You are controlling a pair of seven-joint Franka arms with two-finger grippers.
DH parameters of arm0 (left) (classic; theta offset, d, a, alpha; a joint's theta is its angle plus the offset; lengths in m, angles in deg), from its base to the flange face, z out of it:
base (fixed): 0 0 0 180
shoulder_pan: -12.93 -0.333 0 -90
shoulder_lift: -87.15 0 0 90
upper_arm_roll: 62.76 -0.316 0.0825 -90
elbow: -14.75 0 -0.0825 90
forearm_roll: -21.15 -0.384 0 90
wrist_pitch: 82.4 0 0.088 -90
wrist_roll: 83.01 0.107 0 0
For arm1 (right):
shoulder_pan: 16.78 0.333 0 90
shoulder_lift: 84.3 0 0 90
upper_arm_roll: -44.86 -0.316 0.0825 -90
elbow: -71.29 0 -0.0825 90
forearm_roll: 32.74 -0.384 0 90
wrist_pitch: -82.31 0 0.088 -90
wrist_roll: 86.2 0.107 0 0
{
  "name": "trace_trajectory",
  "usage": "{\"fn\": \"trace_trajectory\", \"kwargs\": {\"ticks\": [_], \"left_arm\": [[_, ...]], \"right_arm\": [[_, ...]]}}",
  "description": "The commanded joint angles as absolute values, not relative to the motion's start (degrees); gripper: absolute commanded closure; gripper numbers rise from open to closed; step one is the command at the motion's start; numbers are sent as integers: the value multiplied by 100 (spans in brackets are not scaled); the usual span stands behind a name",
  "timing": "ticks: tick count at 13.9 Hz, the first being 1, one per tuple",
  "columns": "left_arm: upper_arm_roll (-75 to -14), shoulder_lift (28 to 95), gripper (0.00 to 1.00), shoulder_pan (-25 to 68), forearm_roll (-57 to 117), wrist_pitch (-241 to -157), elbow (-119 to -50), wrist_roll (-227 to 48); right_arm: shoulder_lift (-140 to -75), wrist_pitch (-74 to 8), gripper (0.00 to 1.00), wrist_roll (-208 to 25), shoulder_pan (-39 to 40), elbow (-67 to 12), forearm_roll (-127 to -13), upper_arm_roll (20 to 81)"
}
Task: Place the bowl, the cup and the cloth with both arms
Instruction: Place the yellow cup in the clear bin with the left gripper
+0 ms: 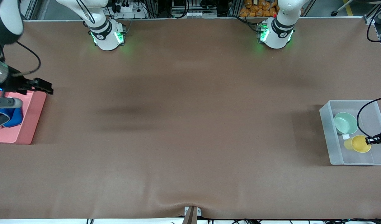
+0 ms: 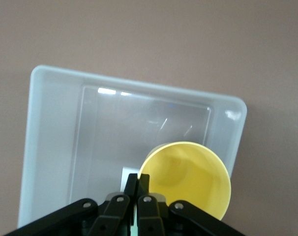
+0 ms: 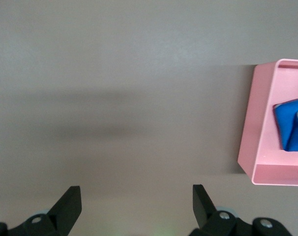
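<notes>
Left hand (image 2: 138, 184) clamped on the yellow cup's (image 2: 186, 179) rim — cup tilted over the clear bin (image 2: 50, 147); right hand (image 3: 136, 201) apart.

Table covering (image 1: 190, 124): plain matte brown, no pattern. Bin (image 1: 329, 137): translucent frosted white. Bowl (image 1: 345, 123): pale mint green, plain. Cup (image 1: 358, 144): solid yellow, unpatterned. Tray (image 1: 25, 124): uniform pink. Cloth (image 1: 10, 119): bright blue with grey edging. Arms: white with black joints; bases lit green.
</notes>
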State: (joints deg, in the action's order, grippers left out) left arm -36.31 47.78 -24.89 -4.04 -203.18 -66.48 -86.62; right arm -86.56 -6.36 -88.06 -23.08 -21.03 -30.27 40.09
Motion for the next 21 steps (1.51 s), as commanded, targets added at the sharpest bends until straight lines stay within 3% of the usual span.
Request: {"fn": "trace_trajectory", "kwargs": {"ticks": [1,6,7,9,10,21], "left_arm": [[-3631,4541,100,-2513,-610,-20745,-6655,-8652],[-3736,4269,100,-2522,-698,-21045,-6699,-8644],[-3736,4207,91,-2495,-776,-21054,-6699,-8609],[-3736,4180,50,-2486,-979,-21072,-6699,-8591],[-3736,4180,1,-2486,-988,-21063,-6699,-8591],[-3710,4883,0,-2696,-830,-20624,-6673,-8582]], "right_arm": [[-8141,-620,0,-8787,-2355,-2329,-3168,4194],[-8122,241,0,-7786,-2249,-1784,-3412,4380],[-8114,233,0,-7785,-2301,-1784,-3649,4406],[-8079,242,0,-7907,-2486,-1757,-3827,4389],[-8070,250,0,-8099,-2495,-1670,-3810,4406],[-8122,435,0,-8295,-2477,-1335,-3757,4363]]}}
